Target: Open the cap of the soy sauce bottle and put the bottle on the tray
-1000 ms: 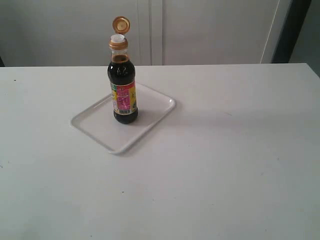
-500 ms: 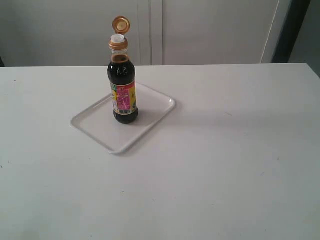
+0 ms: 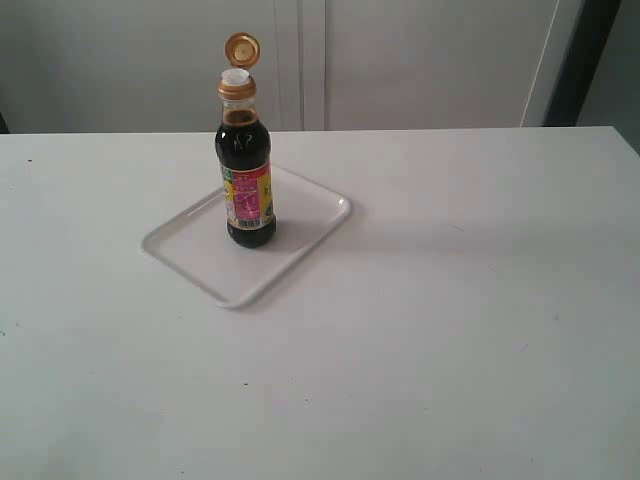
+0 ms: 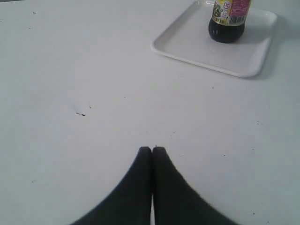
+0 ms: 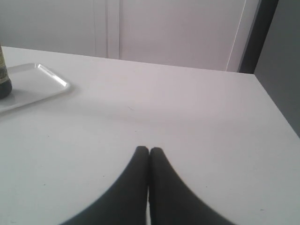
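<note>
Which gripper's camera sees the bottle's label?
The left gripper: its view shows the label on the bottle. The right gripper sees only a dark edge.

Soy sauce bottle [image 3: 246, 180] stands upright on white tray [image 3: 195, 258], golden cap [image 3: 241, 49] open

A white table [image 3: 450, 330] carries the white tray [image 3: 190, 252] left of its middle.

A white table [image 3: 450, 330] is seen filling most of the exterior view, its far edge running straight across. Small dark specks [image 3: 245, 383] are scattered over it, and a short dark mark [image 4: 80, 113] is shown in the left wrist view. Behind the table, pale panels [image 3: 430, 60] are divided by vertical seams [image 3: 301, 60]. A dark upright strip [image 3: 580, 60] is seen at far right.
</note>
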